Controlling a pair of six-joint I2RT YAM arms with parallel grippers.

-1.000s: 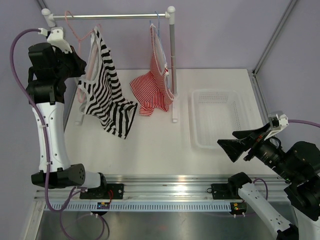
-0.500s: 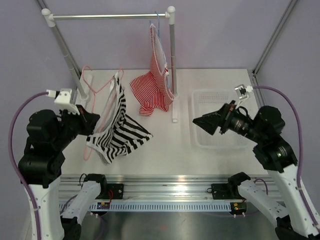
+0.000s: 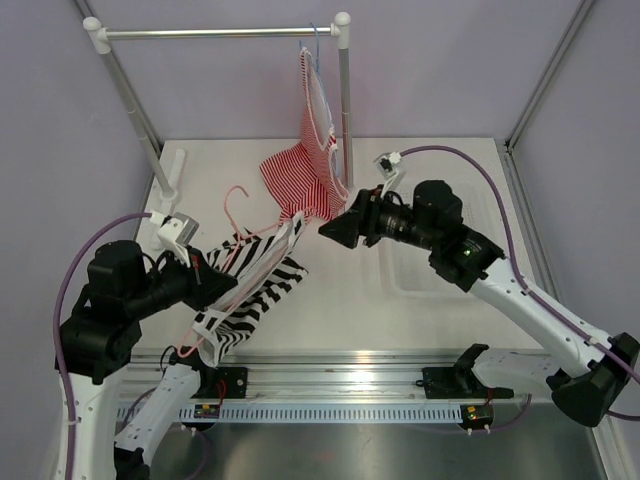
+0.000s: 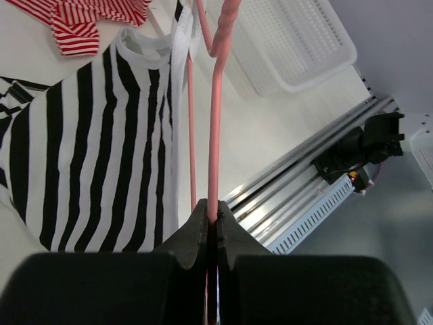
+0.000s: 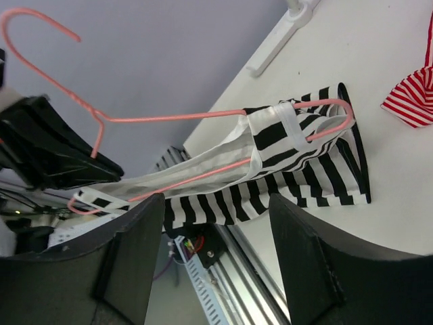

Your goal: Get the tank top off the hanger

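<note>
Left claw [image 4: 211, 207] is clamping the thin pink wire hanger [image 4: 214, 135]; right claw [image 3: 332, 228] is gaping empty. Tugging the black-and-white striped tank top [image 4: 88, 135] risks snagging it on the hanger's bend.

Black-and-white striped tank top [image 3: 255, 285], pink hanger [image 4: 215, 135].
The stripes are bold, the edging pale white; another top [image 3: 300, 180] has thin red and white stripes; the basket [image 4: 291, 37] is white.

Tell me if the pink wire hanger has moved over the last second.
Yes. The thin pink wire hanger hung on the silver metal rail a second ago; now it is off it, lower in the view, held in the left tool.
</note>
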